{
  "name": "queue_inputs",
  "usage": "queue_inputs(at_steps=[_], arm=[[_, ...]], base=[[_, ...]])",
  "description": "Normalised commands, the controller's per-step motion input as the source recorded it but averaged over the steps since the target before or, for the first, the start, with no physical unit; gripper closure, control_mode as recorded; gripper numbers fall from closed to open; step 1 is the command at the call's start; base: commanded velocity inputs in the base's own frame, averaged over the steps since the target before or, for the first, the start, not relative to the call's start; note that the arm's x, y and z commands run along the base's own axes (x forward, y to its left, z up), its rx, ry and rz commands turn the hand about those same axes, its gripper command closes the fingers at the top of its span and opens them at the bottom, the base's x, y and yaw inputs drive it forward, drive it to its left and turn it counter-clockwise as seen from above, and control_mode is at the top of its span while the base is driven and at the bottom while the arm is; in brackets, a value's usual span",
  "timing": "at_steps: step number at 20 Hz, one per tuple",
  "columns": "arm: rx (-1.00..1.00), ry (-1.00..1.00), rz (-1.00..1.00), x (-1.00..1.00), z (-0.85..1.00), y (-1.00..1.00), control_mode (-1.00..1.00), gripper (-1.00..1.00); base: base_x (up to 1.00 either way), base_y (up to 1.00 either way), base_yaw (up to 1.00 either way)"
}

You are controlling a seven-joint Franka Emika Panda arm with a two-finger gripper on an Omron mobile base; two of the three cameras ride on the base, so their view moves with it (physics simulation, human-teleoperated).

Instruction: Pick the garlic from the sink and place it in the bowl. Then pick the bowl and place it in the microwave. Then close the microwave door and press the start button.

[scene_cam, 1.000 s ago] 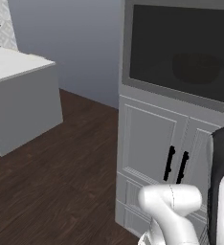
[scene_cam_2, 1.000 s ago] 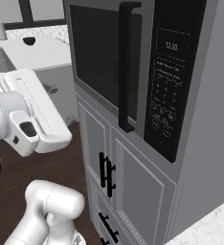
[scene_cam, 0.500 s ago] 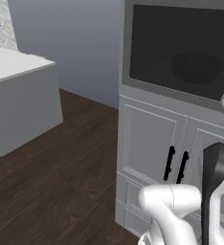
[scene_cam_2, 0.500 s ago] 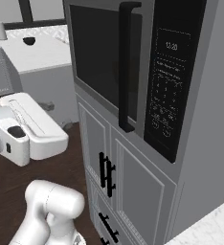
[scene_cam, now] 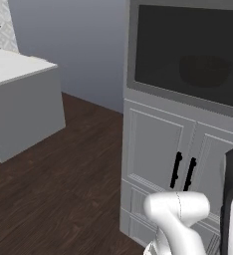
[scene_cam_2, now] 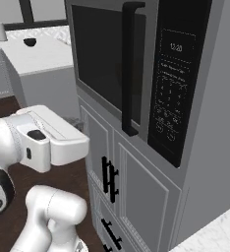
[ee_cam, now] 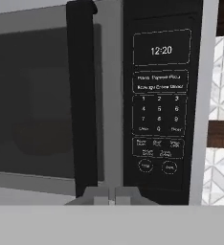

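Taking the microwave (ee_cam: pixel 133 100) as landmark and reading the hand view left to right, we meet first the microwave door (ee_cam: pixel 32 95), shut flush, its dark window faintly showing the rounded bowl (scene_cam: pixel 204 69) inside in the left base view; the garlic we cannot make out through the glass. Next comes the door's upright black handle (ee_cam: pixel 83 95), its long axis vertical, then the control panel (ee_cam: pixel 161 110) with its clock and keypad. The two round buttons (ee_cam: pixel 169 167) sit in the panel's bottom row, and we judge one of them to be start. The gripper (ee_cam: pixel 111 194) rests below the seam between handle and panel, jaws brought together on nothing. The buttons thus lie ahead, up and to the right. The right base view adds the panel's slant and the cabinet doors (scene_cam_2: pixel 131 192) under the microwave.
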Motion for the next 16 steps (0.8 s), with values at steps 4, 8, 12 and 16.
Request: queue_inputs(at_steps=[4,8,12,16], arm=[[-0.01,-0.02,0.0,0.2,-0.54,-0.36,-1.0,1.0],[-0.01,-0.03,0.0,0.18,-0.46,-0.29,-1.0,1.0],[-0.02,-0.05,0.0,0.0,-0.4,-0.21,-1.0,1.0],[-0.06,-0.08,0.0,0.0,-0.34,-0.06,-1.0,1.0]], base=[[0.0,0.0,0.0],[0.0,0.0,0.0],[0.0,0.0,0.0],[0.0,0.0,0.0]])
